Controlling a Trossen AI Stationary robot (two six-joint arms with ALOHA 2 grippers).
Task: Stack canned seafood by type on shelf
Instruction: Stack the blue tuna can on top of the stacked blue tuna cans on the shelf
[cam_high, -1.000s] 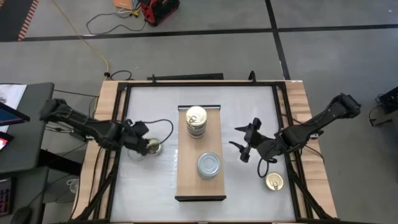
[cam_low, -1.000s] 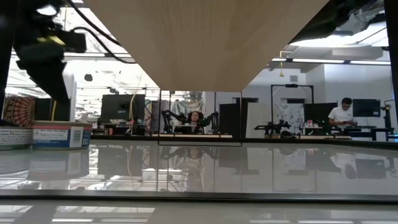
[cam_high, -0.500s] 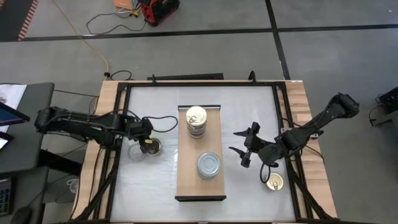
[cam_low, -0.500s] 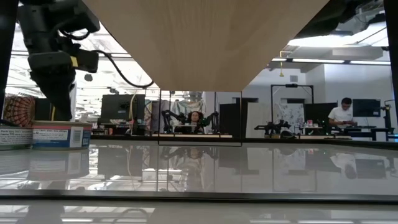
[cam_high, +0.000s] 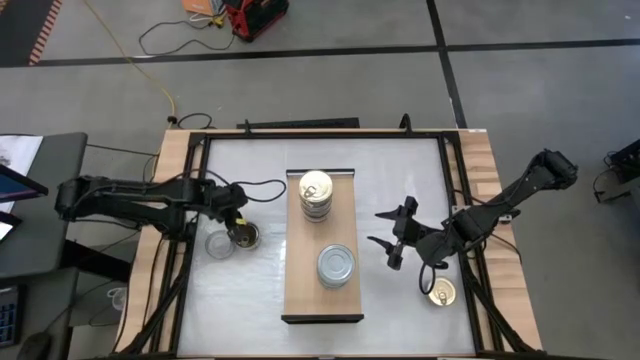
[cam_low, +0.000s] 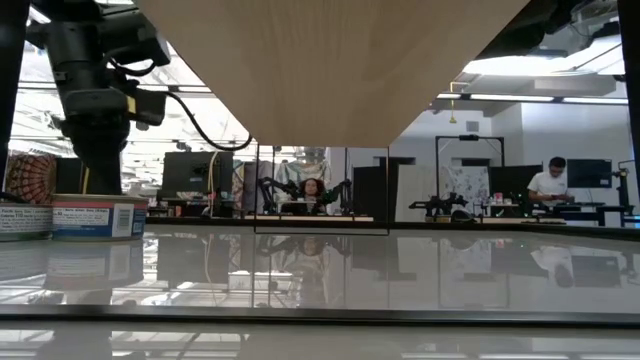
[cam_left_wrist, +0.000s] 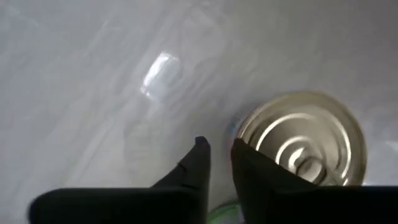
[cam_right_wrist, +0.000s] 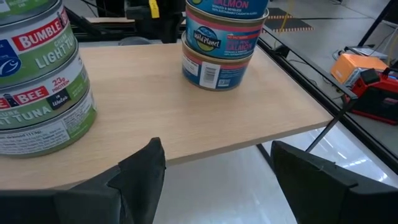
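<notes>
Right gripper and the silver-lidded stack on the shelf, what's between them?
In the high view, only bare shelf edge and white tabletop separate the right gripper from the silver-lidded stack.

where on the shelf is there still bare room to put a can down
The shelf has bare wood at its near end, below the silver-lid stack, and a narrow gap between that stack and the gold-lid stack. The far end behind the gold-lid stack is tight. Off the shelf, the white table is bare along its far edge.

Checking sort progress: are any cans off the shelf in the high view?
Yes, two cans lie on the table left of the shelf, and one can lies to its right.
</notes>
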